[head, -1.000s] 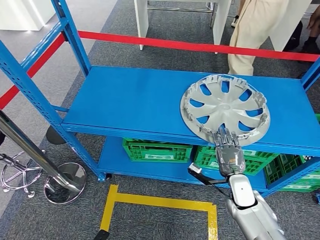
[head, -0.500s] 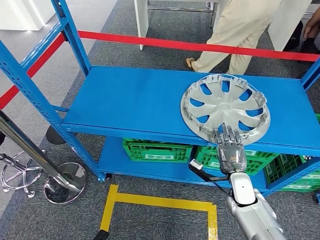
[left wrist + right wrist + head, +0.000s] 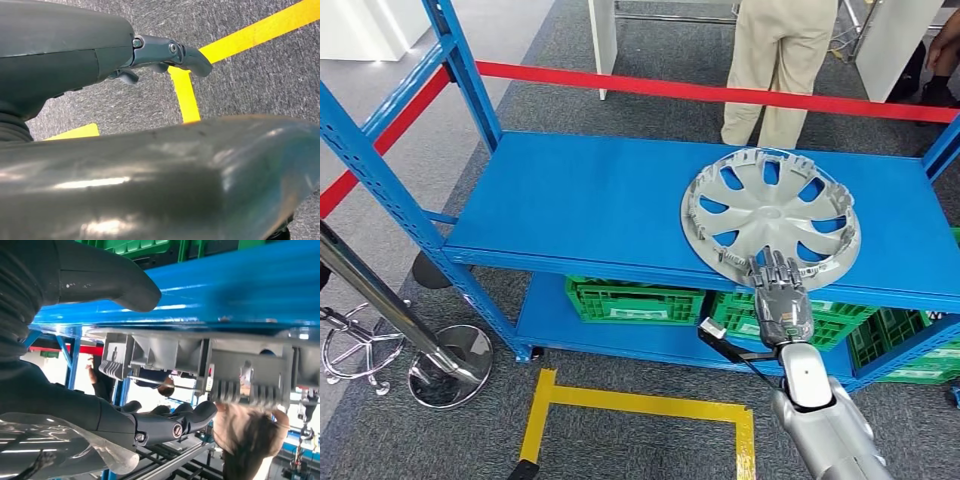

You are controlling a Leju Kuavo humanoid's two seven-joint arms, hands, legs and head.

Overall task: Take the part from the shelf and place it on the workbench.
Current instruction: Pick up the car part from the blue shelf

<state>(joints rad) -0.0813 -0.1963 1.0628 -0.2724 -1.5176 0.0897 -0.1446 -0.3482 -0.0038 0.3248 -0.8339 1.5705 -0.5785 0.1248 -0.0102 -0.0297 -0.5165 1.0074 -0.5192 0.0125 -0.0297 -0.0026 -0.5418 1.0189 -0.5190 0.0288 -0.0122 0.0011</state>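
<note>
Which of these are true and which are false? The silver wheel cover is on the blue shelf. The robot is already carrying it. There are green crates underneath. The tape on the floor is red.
1. The silver wheel cover lies on the blue shelf. True.
2. The robot is carrying it. False: the wheel cover rests flat on the shelf, and the right hand is just at its near edge, fingers spread.
3. Green crates sit on the lower level. True.
4. The tape on the floor is red. False: the floor tape is yellow; the red thing is a barrier belt behind the shelf.
</note>
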